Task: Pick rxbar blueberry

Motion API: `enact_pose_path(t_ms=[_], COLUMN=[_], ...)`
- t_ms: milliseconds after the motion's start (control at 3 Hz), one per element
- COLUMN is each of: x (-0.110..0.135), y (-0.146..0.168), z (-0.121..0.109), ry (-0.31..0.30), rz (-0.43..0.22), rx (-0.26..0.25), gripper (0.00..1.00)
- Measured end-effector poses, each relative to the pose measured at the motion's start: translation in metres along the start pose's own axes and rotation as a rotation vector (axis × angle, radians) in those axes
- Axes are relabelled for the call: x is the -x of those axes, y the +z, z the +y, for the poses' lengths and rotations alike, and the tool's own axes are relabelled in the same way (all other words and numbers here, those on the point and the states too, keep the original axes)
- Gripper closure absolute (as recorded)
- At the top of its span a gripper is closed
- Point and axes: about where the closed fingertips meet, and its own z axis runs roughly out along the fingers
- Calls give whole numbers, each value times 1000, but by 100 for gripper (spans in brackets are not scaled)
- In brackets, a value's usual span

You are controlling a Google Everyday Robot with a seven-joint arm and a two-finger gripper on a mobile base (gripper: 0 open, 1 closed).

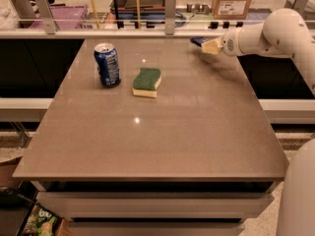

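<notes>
Step in hand, by my read: grasp made, lift underway. The gripper [211, 45] is at the far right of the table [162, 146], near the back edge, w/ the white arm [275, 31] coming in from the right side. Its tan pads look closed on the rxbar blueberry [196, 41]: only the bar's dark blue end shows, poking out to the left past the tips, the rest hidden in the claw. The bar seems to sit just clear of the tabletop, w/ a soft shadow on the surface under the gripper, so I judge it's off the table and not resting on it, though the gap is small and hard to be sure of. Other items are well apart from the action: the blue soda can [107, 64] stands upright at the far left, and the green-and-yellow sponge [147, 81] lies just right of it, toward the middle — neither is touched, neither is in the way. Next move, imo, calls for a straight raise w/ the grip kept firm, since the hold looks to be on one end of a thin flat wrapper and it could slide or pivot out. Go up before any sideways travel, and keep away from the rail behind the table's back edge. Once the bar is clearly high above the surface, the pick is done.
</notes>
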Motion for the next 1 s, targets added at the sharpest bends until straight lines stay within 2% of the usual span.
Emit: enact_pose_path(t_ms=[333, 1000], x=[15, 56], y=[-10, -56], z=[0, 26], ry=[-21, -109], rz=[-18, -54], rx=[2, -8], gripper=[100, 100])
